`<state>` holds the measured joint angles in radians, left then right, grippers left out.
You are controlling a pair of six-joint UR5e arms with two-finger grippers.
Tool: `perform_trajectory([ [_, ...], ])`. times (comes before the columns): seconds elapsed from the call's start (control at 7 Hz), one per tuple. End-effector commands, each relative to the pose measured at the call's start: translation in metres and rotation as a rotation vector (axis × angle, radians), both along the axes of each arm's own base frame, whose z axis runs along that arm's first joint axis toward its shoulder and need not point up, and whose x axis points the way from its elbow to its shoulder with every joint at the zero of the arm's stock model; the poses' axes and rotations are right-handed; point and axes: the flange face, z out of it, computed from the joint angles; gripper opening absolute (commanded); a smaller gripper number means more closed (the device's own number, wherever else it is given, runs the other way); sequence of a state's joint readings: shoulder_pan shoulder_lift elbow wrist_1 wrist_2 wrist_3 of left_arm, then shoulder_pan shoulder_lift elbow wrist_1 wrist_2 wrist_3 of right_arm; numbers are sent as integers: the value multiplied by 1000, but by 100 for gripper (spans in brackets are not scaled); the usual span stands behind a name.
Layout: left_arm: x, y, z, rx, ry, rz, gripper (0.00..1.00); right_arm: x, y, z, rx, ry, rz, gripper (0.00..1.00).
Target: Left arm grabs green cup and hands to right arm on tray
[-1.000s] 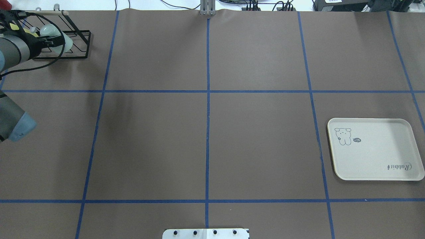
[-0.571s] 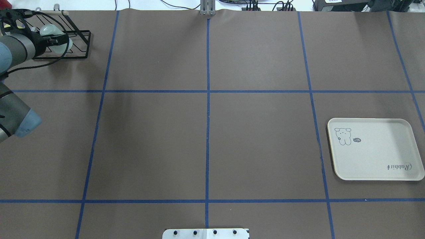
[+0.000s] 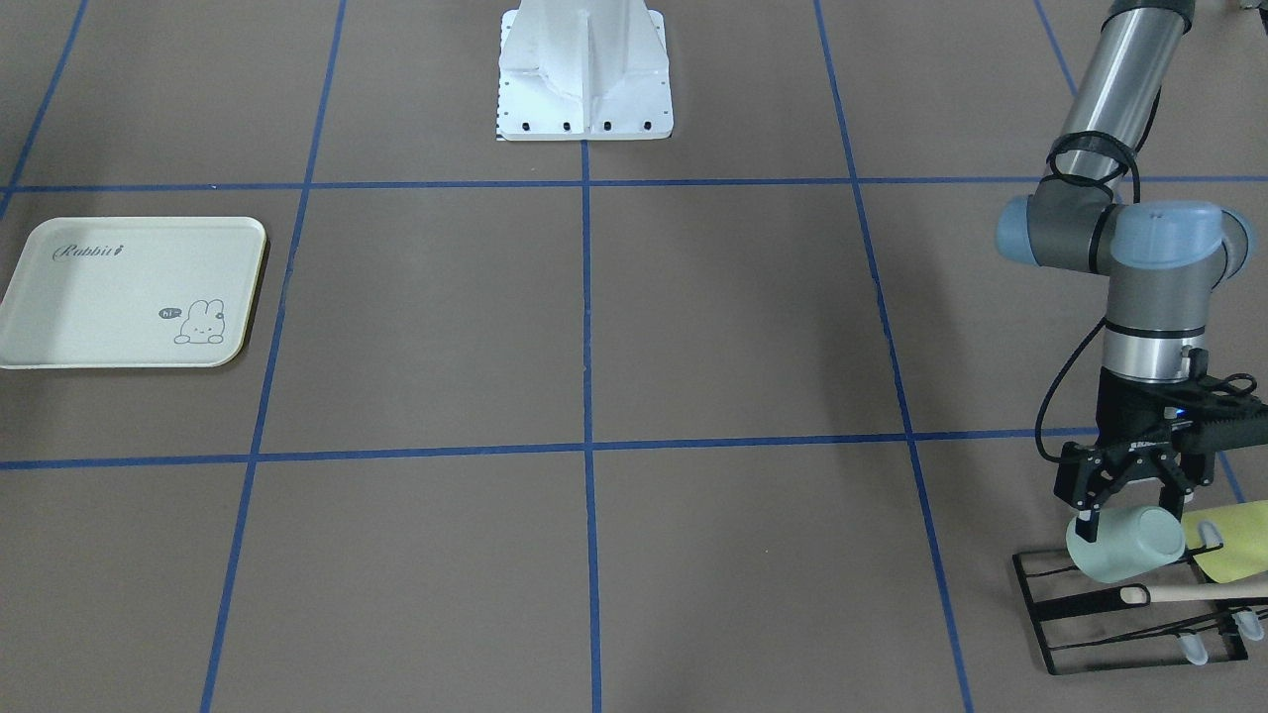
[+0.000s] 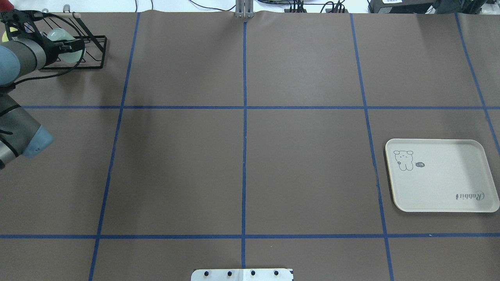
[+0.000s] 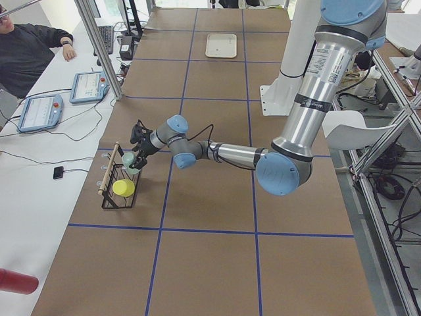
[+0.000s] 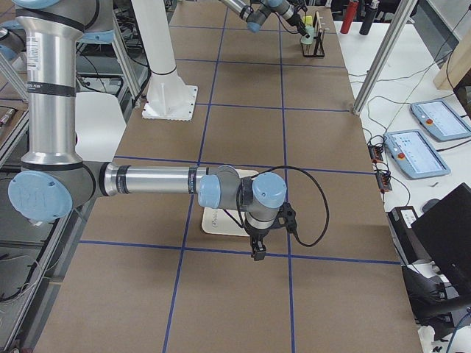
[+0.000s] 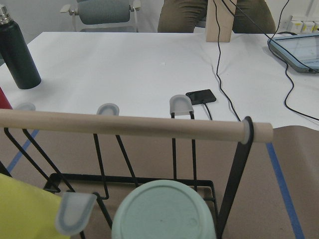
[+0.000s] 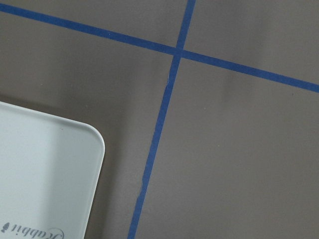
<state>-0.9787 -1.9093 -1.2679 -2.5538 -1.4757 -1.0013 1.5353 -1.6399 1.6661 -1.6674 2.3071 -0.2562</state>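
The pale mint-green cup (image 3: 1129,547) lies on its side over the black wire rack (image 3: 1090,606) at the table's far left corner. My left gripper (image 3: 1129,520) reaches down on it with a finger to each side and is still open. The cup's flat bottom fills the lower middle of the left wrist view (image 7: 164,211). The cream tray (image 4: 449,183) lies at the right. My right gripper (image 6: 257,255) hovers just past the tray's corner (image 8: 40,164). It shows only in the exterior right view, and it is open.
A yellow-green cup (image 3: 1238,540) hangs on the rack beside the green one. The rack's wooden rod (image 7: 124,124) crosses just beyond the cup. Blue tape lines grid the brown table. An operator (image 5: 26,46) and tablets sit past the far edge.
My left arm has moved only slightly and the wrist is still at the rack. The green cup stays between the fingers. The tray has not moved.
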Motion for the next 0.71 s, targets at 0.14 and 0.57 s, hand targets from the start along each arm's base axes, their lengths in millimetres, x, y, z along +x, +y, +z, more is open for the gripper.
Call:
perform_trajectory([
  [0.14, 2, -3, 4, -7, -7, -1, 100, -1, 0, 0, 0, 0, -1, 100],
  [0.57, -6, -7, 9, -13, -14, -11, 99, 0, 1, 1, -2, 0, 0, 100],
])
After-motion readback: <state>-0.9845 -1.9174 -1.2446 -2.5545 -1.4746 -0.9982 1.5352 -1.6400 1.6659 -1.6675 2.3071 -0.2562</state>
